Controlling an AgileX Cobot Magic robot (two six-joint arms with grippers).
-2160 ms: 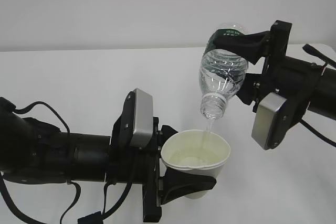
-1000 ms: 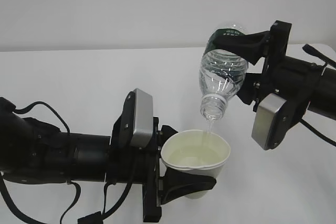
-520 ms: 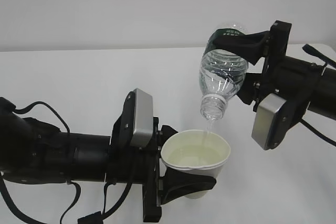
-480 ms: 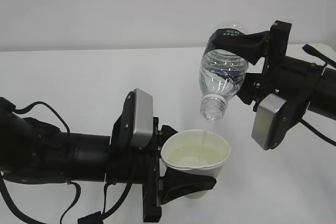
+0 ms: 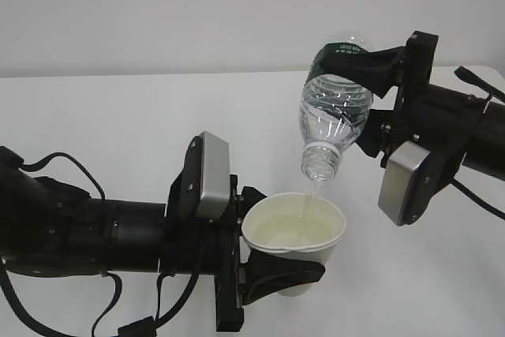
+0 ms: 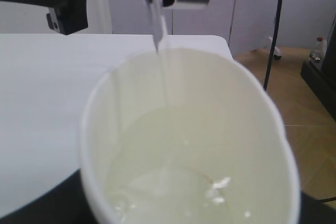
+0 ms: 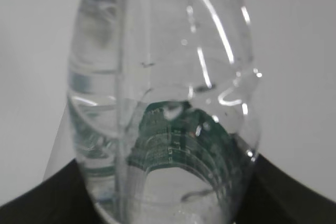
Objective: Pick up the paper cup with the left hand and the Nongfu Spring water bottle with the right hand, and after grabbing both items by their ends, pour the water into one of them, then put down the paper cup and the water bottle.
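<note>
My left gripper point(image 5: 293, 252) is shut on the cream-white paper cup point(image 5: 293, 230) and holds it upright above the table. The cup fills the left wrist view, partly full of water point(image 6: 168, 182), with a dark finger point(image 6: 47, 203) at its lower left. Up at the right, my right gripper point(image 5: 349, 54) is shut on the label end of the Nongfu Spring water bottle point(image 5: 335, 116). The bottle is tipped neck-down over the cup's far rim. A thin stream of water point(image 5: 315, 188) runs from its mouth into the cup. The clear ribbed bottle point(image 7: 163, 103) fills the right wrist view, between black fingers point(image 7: 31, 198).
The white table point(image 5: 118, 124) stretches under both arms, with a pale wall behind. Loose black cables point(image 5: 102, 305) hang from the left arm. A wooden floor point(image 6: 310, 150) and a dark stand lie beyond the table's edge in the left wrist view.
The left arm and cup have shifted up by a hair. The bottle keeps its tilt and the water keeps running into the cup.
</note>
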